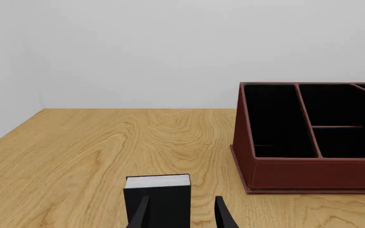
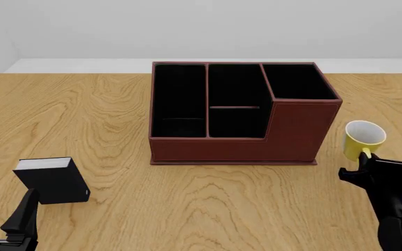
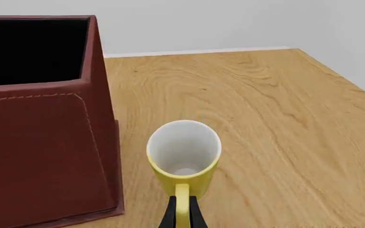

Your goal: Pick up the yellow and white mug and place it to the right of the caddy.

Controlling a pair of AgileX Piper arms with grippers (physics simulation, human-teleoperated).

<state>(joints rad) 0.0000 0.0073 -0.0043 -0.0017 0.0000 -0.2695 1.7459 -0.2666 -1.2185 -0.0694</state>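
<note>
The yellow and white mug (image 2: 364, 137) stands upright just right of the reddish-brown caddy (image 2: 236, 137), its handle turned toward me. My right gripper (image 2: 363, 161) is shut on the handle. In the right wrist view the two dark fingers (image 3: 169, 214) pinch the yellow handle below the mug (image 3: 184, 153), with the caddy's tall end (image 3: 40, 142) beside it. I cannot tell whether the mug rests on the table or hangs just above it. My left gripper (image 2: 4, 208) is open and empty at the front left, its fingers (image 1: 223, 214) spread just behind a black book.
A small black book (image 2: 53, 179) with white page edges stands at the front left, just ahead of my left gripper; it also shows in the left wrist view (image 1: 157, 199). The caddy (image 1: 309, 137) fills the table's middle. The table's right edge (image 3: 353, 83) lies beyond the mug.
</note>
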